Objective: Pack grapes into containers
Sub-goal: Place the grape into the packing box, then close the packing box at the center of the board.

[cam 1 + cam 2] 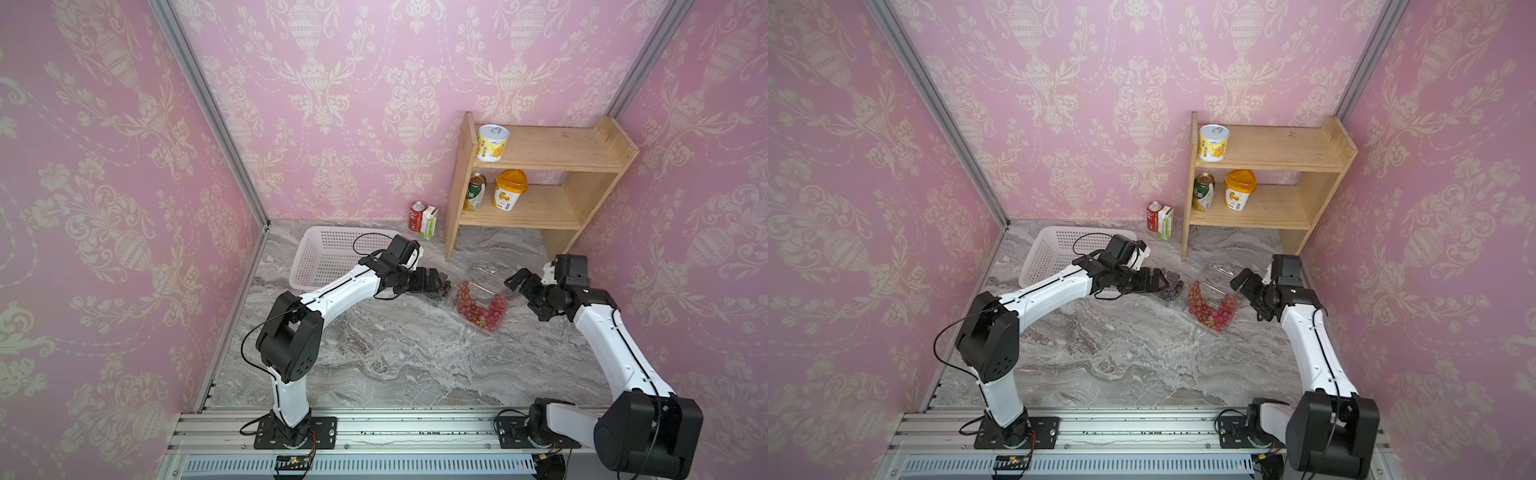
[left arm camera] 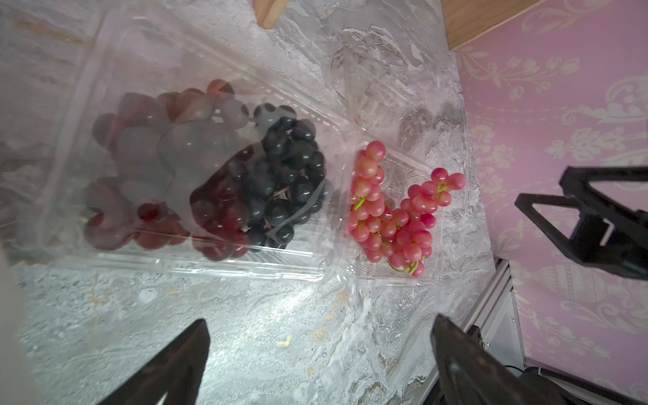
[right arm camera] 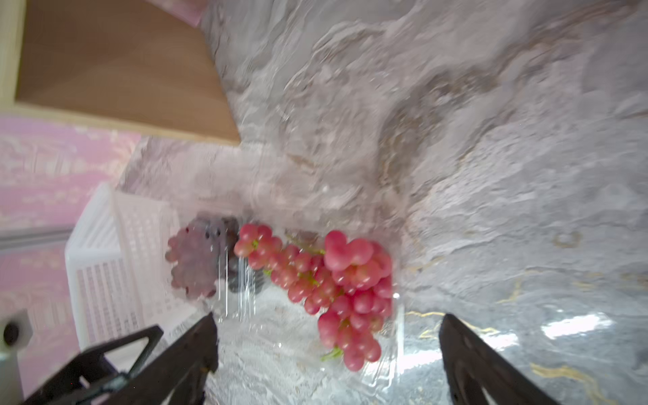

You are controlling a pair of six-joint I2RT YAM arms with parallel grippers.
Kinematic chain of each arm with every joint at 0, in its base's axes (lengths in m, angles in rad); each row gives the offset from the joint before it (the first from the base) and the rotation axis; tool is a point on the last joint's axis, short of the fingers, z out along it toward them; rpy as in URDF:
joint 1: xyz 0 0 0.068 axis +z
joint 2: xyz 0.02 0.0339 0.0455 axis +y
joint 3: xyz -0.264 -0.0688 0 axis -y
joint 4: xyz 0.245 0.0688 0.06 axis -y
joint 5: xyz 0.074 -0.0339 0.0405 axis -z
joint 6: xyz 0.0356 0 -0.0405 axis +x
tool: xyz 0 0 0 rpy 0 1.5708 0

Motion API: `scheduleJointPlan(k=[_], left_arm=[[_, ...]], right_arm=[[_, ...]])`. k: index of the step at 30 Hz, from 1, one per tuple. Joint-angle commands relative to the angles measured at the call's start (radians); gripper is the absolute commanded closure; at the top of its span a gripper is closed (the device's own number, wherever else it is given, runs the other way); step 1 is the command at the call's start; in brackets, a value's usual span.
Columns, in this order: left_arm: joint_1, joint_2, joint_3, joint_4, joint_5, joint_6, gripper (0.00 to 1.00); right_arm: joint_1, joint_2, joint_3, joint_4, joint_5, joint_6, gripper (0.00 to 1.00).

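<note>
Left gripper [image 2: 321,319] hangs empty, fingers spread wide, by a lidded container [image 2: 196,261] holding dark red and near-black grapes [image 2: 284,182] on the marble table [image 2: 280,350]. Right against it, an open container [image 2: 392,277] holds the pink-red bunch [image 2: 396,214]. Right gripper [image 3: 328,315], fingers likewise spread and empty, hangs just beside that open container.

No text, brand or number can be read with certainty; printed labels as follows. Red can [image 1: 417,216], on the tabletop [image 1: 395,353] near the wooden shelf [image 1: 582,149]: white script lettering down its side, too small to read. Green-and-white carton [image 1: 429,223], just beside the can: print unreadable. Green can [image 1: 1203,192], lower shelf board: large white characters, not decipherable. Yellow tub [image 1: 509,189] with orange lid, next to the green can: fruit picture, wording illegible. Yellow tin [image 1: 492,142], top board: fruit picture, wording illegible.
</note>
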Motion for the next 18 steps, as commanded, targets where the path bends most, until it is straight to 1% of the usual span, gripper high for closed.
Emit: scheduleJointPlan(k=[1, 4, 5, 10, 13, 15, 18], left_arm=[[-0.027, 0.017, 0.000, 0.071, 0.042, -0.042, 0.01], [-0.035, 0.041, 0.014, 0.075, 0.045, -0.048, 0.01], [-0.036, 0.044, 0.013, 0.083, 0.046, -0.052, 0.01], [-0.059, 0.079, 0.035, 0.100, 0.054, -0.065, 0.01], [-0.065, 0.115, 0.052, 0.119, 0.065, -0.085, 0.01], [-0.069, 0.137, 0.063, 0.137, 0.075, -0.098, 0.01], [-0.078, 0.173, 0.101, 0.121, 0.081, -0.097, 0.01]], right_arm=[[-0.048, 0.148, -0.018, 0.081, -0.131, 0.017, 0.02], [-0.049, 0.257, 0.007, 0.155, -0.185, 0.020, 0.05], [-0.049, 0.282, 0.019, 0.167, -0.196, 0.014, 0.08], [-0.093, 0.380, 0.053, 0.213, -0.201, 0.030, 0.16], [-0.107, 0.456, 0.068, 0.252, -0.215, 0.055, 0.18], [-0.107, 0.497, 0.077, 0.279, -0.214, 0.067, 0.24], [-0.101, 0.555, 0.085, 0.336, -0.239, 0.091, 0.30]])
